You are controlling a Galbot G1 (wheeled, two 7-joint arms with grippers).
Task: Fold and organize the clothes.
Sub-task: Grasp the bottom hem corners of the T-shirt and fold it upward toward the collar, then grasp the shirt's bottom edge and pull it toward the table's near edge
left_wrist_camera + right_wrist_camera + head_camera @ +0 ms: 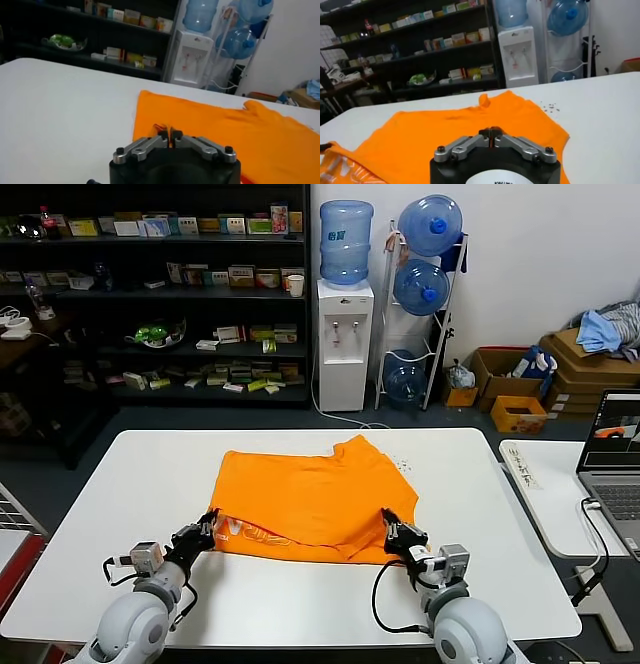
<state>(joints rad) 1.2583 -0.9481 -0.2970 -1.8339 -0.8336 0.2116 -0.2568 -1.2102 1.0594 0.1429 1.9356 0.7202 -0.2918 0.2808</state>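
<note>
The orange T-shirt (315,502) lies partly folded on the white table (120,484), with white lettering (255,535) showing along its near edge. My left gripper (207,529) is shut on the shirt's near left corner. My right gripper (392,531) is shut on the shirt's near right corner. In the left wrist view the fingers (170,135) pinch orange cloth (220,125). In the right wrist view the gripper (491,133) pinches cloth too, and the shirt (470,125) spreads beyond it, lettering (340,167) at one side.
A second white table with a laptop (612,454) stands to the right. Shelves (160,294), a water dispenser (345,334) and cardboard boxes (520,389) with a blue-grey cloth heap (608,327) stand beyond the table's far edge.
</note>
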